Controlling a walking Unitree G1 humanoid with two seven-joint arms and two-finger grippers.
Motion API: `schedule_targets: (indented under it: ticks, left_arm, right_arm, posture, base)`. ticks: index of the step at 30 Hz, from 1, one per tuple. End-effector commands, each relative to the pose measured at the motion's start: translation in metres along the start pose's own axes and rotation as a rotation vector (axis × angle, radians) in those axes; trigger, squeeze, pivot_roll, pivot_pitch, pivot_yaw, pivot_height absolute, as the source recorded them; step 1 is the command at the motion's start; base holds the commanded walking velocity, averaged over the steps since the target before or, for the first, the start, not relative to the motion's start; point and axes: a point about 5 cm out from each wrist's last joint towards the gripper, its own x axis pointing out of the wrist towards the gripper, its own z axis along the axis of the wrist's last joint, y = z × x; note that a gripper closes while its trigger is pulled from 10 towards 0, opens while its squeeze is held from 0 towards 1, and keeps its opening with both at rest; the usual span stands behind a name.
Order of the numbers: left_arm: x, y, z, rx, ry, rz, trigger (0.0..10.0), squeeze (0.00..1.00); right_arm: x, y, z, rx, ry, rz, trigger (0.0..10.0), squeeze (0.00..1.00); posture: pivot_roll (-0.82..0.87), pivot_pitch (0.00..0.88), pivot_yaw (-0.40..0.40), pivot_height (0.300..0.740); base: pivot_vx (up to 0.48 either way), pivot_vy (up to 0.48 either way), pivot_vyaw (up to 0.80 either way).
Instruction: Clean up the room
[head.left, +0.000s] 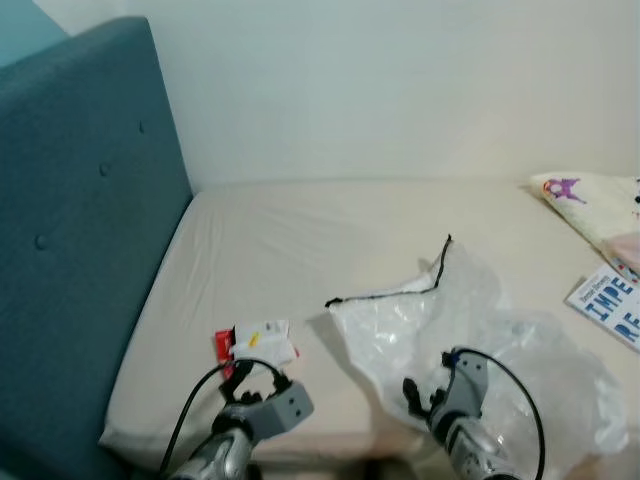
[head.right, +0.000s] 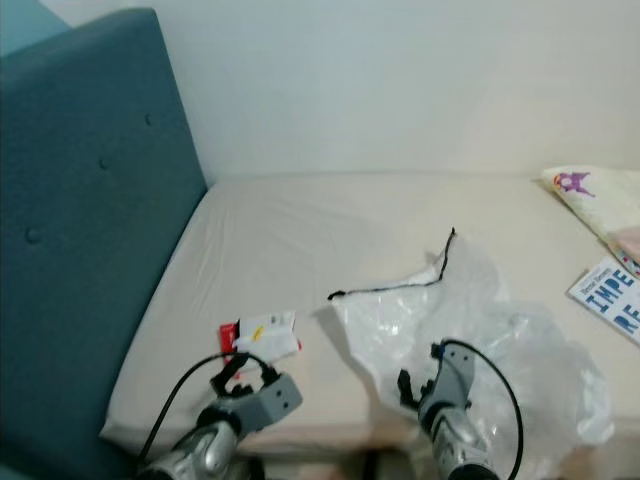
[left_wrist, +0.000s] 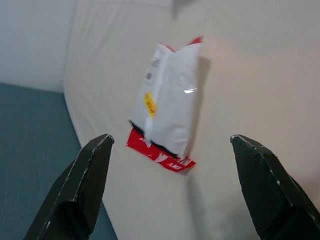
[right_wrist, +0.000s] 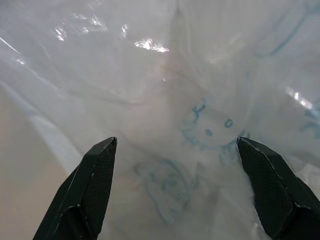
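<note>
Hovering my left pincer (left_wrist: 170, 192) wide open just short of snack packet (left_wrist: 167, 102) on bed (head.left: 300, 240), right pincer (right_wrist: 182, 192) wide over clear plastic bag (head.left: 480, 330).

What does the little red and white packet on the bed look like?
The packet is a small, flat, shiny wrapper, mostly white with a red strip along one end and a yellow mark on its face. It looks like crinkly plastic or foil. It lies flat on the beige bed sheet, near the front edge and close to the blue headboard. Nothing touches it except the sheet. The left gripper is open and points at it. The clear plastic bag lies apart, off to its right.
</note>
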Motion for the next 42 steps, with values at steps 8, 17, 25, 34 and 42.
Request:
schedule_targets:
  ticks: [8, 17, 25, 34, 42]
  left_arm:
    - [-0.006, -0.019, 0.012, 0.043, -0.078, -0.094, 10.0, 0.0]
    - [0.001, -0.019, 0.042, 0.061, -0.185, -0.068, 10.0, 0.0]
    - [0.01, -0.009, 0.053, 0.023, -0.193, -0.02, 10.0, 0.0]
    - [0.01, -0.007, 0.047, 0.007, -0.171, -0.016, 10.0, 0.0]
    - [0.007, -0.008, 0.04, -0.017, -0.141, -0.014, 10.0, 0.0]
  right_arm:
    - [-0.01, -0.032, 0.005, -0.196, -0.059, -0.175, 10.0, 0.0]
    - [-0.024, -0.058, 0.017, -0.39, -0.152, -0.273, 10.0, 0.0]
    - [-0.028, -0.066, 0.012, -0.482, -0.122, -0.32, 10.0, 0.0]
    - [-0.033, -0.082, 0.04, -0.733, -0.198, -0.47, 10.0, 0.0]
    - [-0.035, -0.086, 0.06, -0.779, -0.264, -0.502, 0.0, 0.0]
  posture:
    - [-0.03, 0.16, 0.04, 0.596]
    - [-0.07, 0.228, 0.057, 0.596]
    - [-0.07, 0.227, 0.055, 0.596]
    - [-0.07, 0.218, 0.049, 0.596]
    - [-0.06, 0.203, 0.043, 0.596]
  base:
    - [0.0, 0.0, 0.0]
    - [0.0, 0.0, 0.0]
    - [0.0, 0.0, 0.0]
    - [0.0, 0.0, 0.0]
    - [0.0, 0.0, 0.0]
